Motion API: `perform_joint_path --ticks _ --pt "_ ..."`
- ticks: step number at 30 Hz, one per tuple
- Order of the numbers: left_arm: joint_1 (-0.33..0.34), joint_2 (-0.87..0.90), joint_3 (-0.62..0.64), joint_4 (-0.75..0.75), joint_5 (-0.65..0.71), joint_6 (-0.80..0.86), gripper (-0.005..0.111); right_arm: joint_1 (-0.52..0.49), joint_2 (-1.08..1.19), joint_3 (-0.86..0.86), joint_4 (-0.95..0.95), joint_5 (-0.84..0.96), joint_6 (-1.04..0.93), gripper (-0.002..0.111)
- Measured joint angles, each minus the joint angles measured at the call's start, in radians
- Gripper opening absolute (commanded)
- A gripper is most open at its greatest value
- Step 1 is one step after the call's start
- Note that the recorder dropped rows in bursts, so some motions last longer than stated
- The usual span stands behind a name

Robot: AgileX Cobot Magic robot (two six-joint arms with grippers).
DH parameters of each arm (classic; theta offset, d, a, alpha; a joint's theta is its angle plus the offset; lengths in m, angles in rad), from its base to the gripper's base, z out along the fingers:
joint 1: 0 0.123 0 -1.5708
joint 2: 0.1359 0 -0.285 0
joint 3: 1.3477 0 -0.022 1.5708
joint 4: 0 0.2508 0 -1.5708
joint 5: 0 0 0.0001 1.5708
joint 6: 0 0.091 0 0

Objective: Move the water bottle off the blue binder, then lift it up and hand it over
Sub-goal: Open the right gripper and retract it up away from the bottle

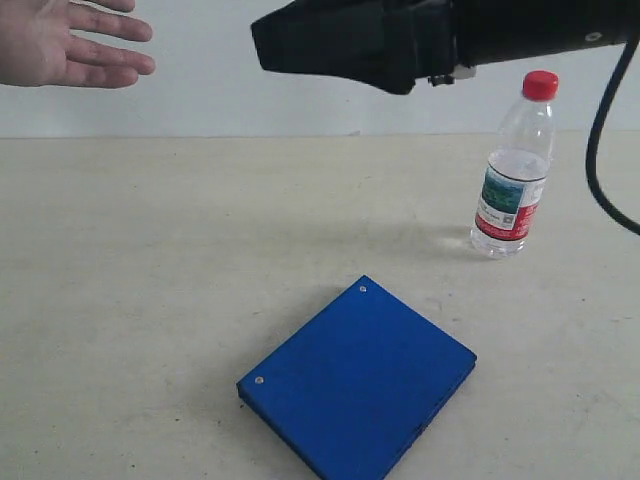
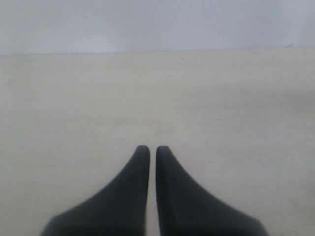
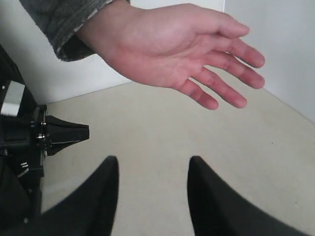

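Observation:
The water bottle (image 1: 512, 190), clear with a red cap and a red, white and green label, stands upright on the table at the right, apart from the blue binder (image 1: 355, 385). The binder lies flat near the front edge with nothing on it. My right gripper (image 3: 153, 164) is open and empty, held in the air to the right of an open human hand (image 3: 172, 44). In the exterior view the right arm (image 1: 400, 35) reaches across the top, above the bottle. My left gripper (image 2: 153, 150) is shut on nothing, over bare table; neither wrist view shows the bottle or binder.
The person's open palm (image 1: 70, 45) hovers at the upper left. The beige table (image 1: 150, 260) ends at a white wall behind. A black cable (image 1: 600, 150) hangs from the right arm beside the bottle. Part of the left arm (image 3: 49, 135) shows in the right wrist view.

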Motion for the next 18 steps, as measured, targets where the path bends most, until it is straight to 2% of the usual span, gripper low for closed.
perform_joint_path --ticks 1,2,9,15,17,18 --pt "0.000 0.000 0.000 0.030 -0.006 0.000 0.004 0.000 -0.018 0.000 0.000 -0.004 0.017 0.006" --pt "0.000 0.000 0.000 0.048 -0.011 0.000 0.004 0.000 -0.051 0.002 0.000 -0.009 0.025 -0.001" --pt "0.000 0.000 0.000 0.065 -0.011 0.000 0.004 0.000 -0.265 0.002 0.000 -0.021 0.074 0.000" --pt "0.000 0.000 0.000 0.065 -0.028 0.000 0.004 0.000 -0.437 0.002 0.000 -0.116 0.174 0.000" --pt "0.000 0.000 0.002 0.001 -0.061 -0.021 0.004 0.000 -0.487 0.002 0.000 -0.169 0.209 0.000" --pt "0.000 0.000 0.002 -0.083 -0.087 -0.059 0.004 0.000 -0.511 0.002 0.000 -0.196 0.223 0.000"
